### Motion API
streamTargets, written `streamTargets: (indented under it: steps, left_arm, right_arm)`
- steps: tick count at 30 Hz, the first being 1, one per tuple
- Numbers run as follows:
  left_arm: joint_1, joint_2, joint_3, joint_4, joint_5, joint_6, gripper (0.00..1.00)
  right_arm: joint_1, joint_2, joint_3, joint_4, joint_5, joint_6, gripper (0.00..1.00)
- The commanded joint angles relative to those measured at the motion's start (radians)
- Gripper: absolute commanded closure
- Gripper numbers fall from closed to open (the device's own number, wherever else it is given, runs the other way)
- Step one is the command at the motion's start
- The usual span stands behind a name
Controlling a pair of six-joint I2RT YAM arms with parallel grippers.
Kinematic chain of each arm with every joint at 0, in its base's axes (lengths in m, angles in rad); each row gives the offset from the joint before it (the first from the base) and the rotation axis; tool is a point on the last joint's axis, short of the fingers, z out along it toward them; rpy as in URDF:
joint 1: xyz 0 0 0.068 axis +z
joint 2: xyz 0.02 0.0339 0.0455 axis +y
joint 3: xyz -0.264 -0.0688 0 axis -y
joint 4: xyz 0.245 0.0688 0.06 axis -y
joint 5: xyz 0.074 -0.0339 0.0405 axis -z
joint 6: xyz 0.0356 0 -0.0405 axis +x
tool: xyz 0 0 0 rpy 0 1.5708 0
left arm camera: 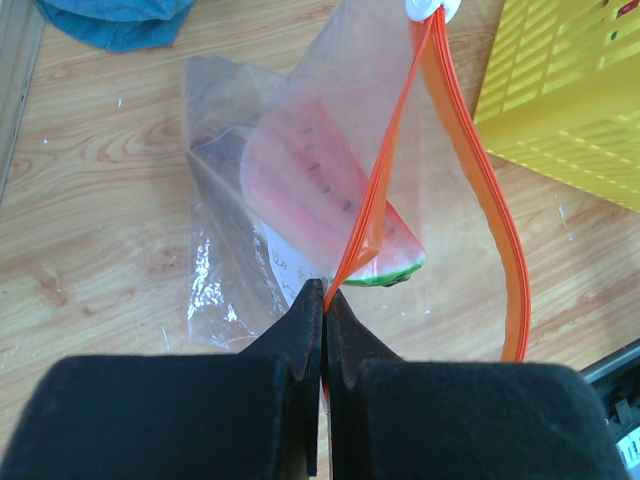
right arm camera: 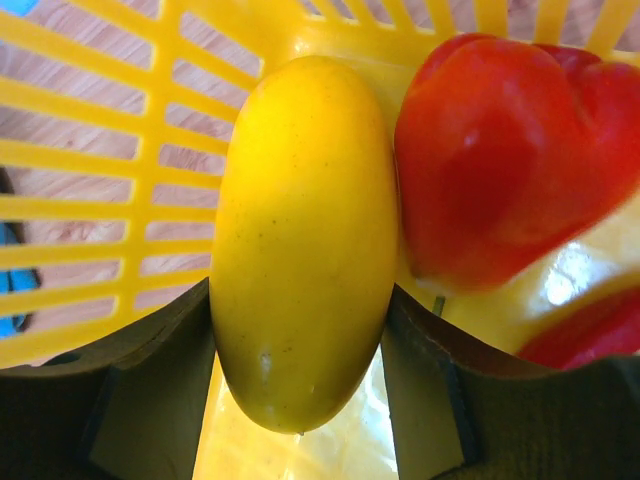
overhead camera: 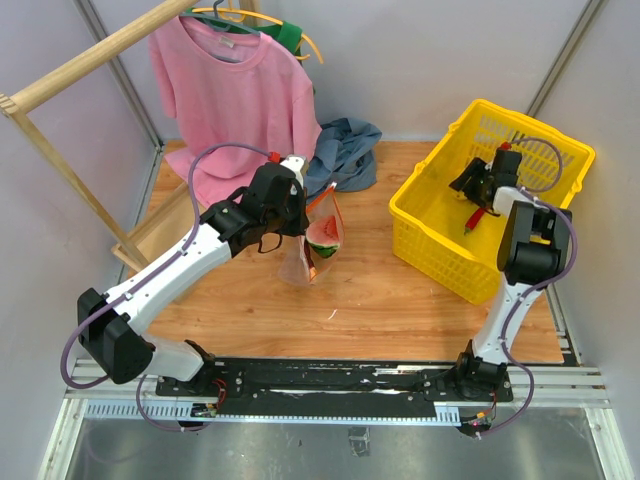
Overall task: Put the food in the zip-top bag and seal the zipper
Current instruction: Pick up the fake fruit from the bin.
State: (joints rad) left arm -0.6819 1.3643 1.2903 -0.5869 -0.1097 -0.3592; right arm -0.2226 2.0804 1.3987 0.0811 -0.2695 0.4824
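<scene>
**Right pincer.** My right gripper (right arm camera: 300, 335) is down inside the yellow basket (right arm camera: 95, 100). Its jaws are partly apart and set about the yellow fruit (right arm camera: 305, 230). Both pads look pressed to the fruit's long flanks, and the fruit fills the gap between them.

**Handling, judged.** The fruit is a smooth, rounded, hard toy, light but slippery. Holding it across the middle of its length, as now, is the soundest grip; nearer either end it would likely squirt out.

**Adjacent.** A red pepper-like piece (right arm camera: 510, 150) lies touching the fruit on one side. The basket wall is close on the other.

**Left pincer.** My left gripper (left arm camera: 323, 300) is fully closed on one lip of the zipper (left arm camera: 490, 230) and holds the zip-top bag (left arm camera: 220, 150) up off the table (overhead camera: 400, 320).

- The other lip bows away, so the mouth gapes.
- The white slider (left arm camera: 432, 8) sits at the far end.
- The watermelon slice (left arm camera: 310, 180) is already inside.

**Handling, judged.** The bag is thin, limp and crinkly, so only the stiffer zipper strip gives a dependable hold.

**Relation.** The bag's mouth is well apart from my right pincer, across bare table beyond the basket's wall. The fruit must clear that wall first.
</scene>
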Motion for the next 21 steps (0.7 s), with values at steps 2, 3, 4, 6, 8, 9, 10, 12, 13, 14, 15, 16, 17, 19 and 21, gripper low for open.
streamTargets:
  steps: [2, 3, 4, 6, 8, 9, 10, 12, 13, 14, 15, 16, 17, 19, 21]
  left_arm:
    - [0.005, -0.01, 0.019, 0.022, 0.001, 0.009, 1.0]
    - [0.004, -0.01, 0.018, 0.024, -0.001, 0.009, 1.0]
    - [0.005, -0.01, 0.015, 0.025, 0.0, 0.009, 1.0]
    - [0.005, -0.012, 0.016, 0.025, 0.003, 0.007, 1.0]
    - [0.004, -0.016, 0.014, 0.026, 0.005, 0.006, 1.0]
    - [0.005, -0.019, 0.012, 0.027, 0.005, 0.008, 1.0]
    - [0.005, -0.021, 0.013, 0.026, 0.003, 0.009, 1.0]
    - [0.005, -0.022, 0.017, 0.021, -0.003, 0.012, 1.0]
    - [0.005, -0.021, 0.019, 0.018, -0.004, 0.016, 1.0]
    - [0.005, -0.021, 0.022, 0.016, -0.003, 0.016, 1.0]
    - [0.005, -0.021, 0.024, 0.014, -0.003, 0.017, 1.0]
    - [0.005, -0.021, 0.026, 0.013, -0.004, 0.019, 1.0]
    - [0.005, -0.022, 0.026, 0.013, -0.005, 0.019, 1.0]
    - [0.004, -0.025, 0.027, 0.015, -0.005, 0.024, 1.0]
    - [0.005, -0.026, 0.026, 0.015, -0.005, 0.025, 1.0]
  right_arm:
    - [-0.013, -0.164, -0.046, -0.011, 0.001, -0.045, 0.69]
    - [-0.012, -0.19, -0.049, -0.026, 0.002, -0.05, 0.71]
    - [-0.013, -0.209, -0.058, -0.039, 0.003, -0.053, 0.72]
    - [-0.011, -0.249, -0.074, -0.064, 0.003, -0.058, 0.74]
    - [-0.011, -0.3, -0.097, -0.086, 0.005, -0.061, 0.75]
    - [-0.012, -0.325, -0.107, -0.102, 0.007, -0.059, 0.76]
    - [-0.011, -0.353, -0.119, -0.114, 0.005, -0.056, 0.77]
    - [-0.009, -0.409, -0.131, -0.149, 0.0, -0.056, 0.77]
    - [-0.007, -0.437, -0.135, -0.171, 0.003, -0.057, 0.77]
    - [-0.004, -0.466, -0.138, -0.192, 0.004, -0.06, 0.78]
    - [-0.002, -0.495, -0.141, -0.213, 0.005, -0.06, 0.78]
    - [-0.001, -0.523, -0.142, -0.232, -0.002, -0.061, 0.78]
    - [0.001, -0.553, -0.142, -0.255, -0.011, -0.061, 0.79]
    - [0.01, -0.621, -0.144, -0.289, -0.029, -0.058, 0.8]
    - [0.027, -0.681, -0.143, -0.324, -0.035, -0.066, 0.81]
